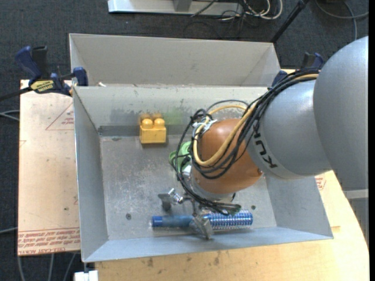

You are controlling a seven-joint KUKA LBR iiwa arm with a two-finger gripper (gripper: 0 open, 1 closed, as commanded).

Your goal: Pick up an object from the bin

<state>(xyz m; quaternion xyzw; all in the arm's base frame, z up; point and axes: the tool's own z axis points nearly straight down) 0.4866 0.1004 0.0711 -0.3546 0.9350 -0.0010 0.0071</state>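
Jaws of the gripper (188, 214) stand spread across a blue rod (170, 222) lying lengthwise along the bin's (88, 174) front edge.

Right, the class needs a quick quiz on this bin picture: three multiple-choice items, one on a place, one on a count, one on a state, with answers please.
1. Where in the bin does the yellow block lie?
A. by the far wall, towards the left
B. against the near wall
C. in the right corner

2. How many studs top the yellow block?
A. one
B. two
C. six

3. What is the yellow block's state?
A. hanging in the air
B. lying free on the floor, apart from the gripper
C. stacked on another thing

Answers: 1 A, it sits at the far wall's foot; 2 B, two round studs show side by side; 3 B, the gripper is low by the blue rod at the near wall.
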